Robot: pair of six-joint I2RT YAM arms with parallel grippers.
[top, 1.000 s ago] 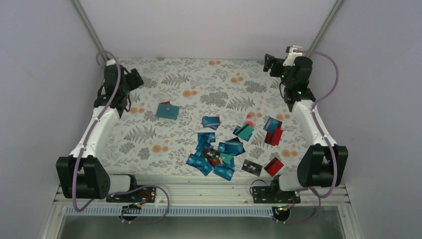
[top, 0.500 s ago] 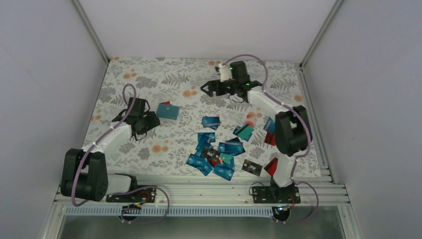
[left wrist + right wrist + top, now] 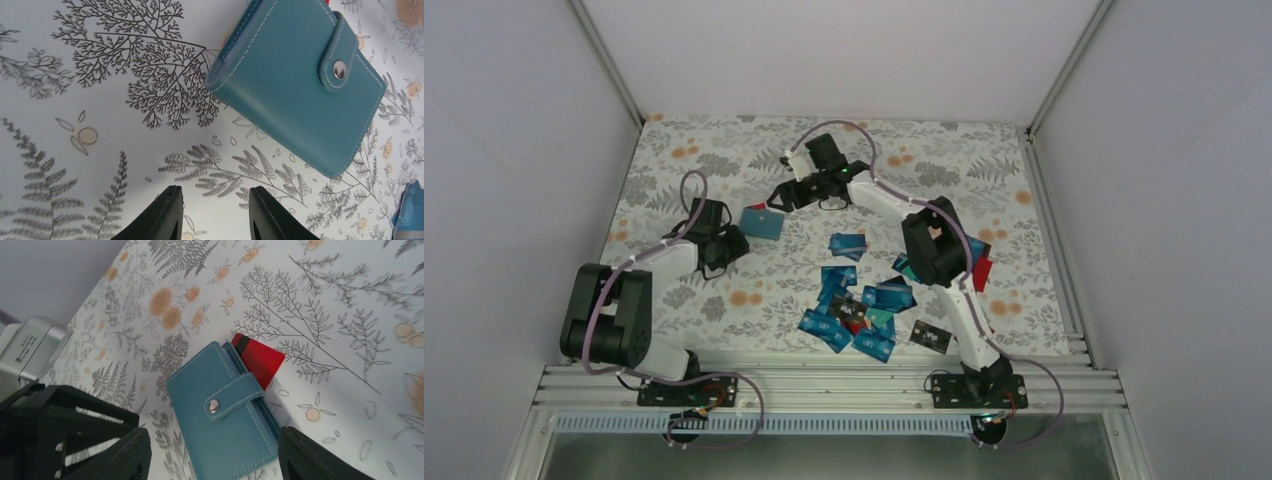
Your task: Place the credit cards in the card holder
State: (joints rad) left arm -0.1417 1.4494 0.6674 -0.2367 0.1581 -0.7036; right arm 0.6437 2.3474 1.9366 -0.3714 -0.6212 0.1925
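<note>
The right pincer (image 3: pixel 215 442) stands with its jaws wide apart and nothing in them. In its own view the holder (image 3: pixel 220 410) lies in the lower middle of the frame, squarely in the gap between the fingers, so I judge this arm the better lined up. There the holder's long axis runs from upper left to lower right, leaning only a little off the line straight out from the pincer, which turns its two long edges toward the two fingers. Its strap is snapped shut across the face. A red card (image 3: pixel 259 359) shows at its far edge, upper right; whether it lies under the holder or is tucked into it I cannot tell, nor how high the fingers hang above the table. The left pincer (image 3: pixel 215 212) is parted too, more narrowly, and empty. From it the holder lies ahead and off toward the upper right of the frame, clear of both fingers. In the top view the holder sits left of centre between the two — right pincer just at its upper right, left pincer near its lower left — while the loose cards (image 3: pixel 856 305) lie well apart, toward the lower middle.
</note>
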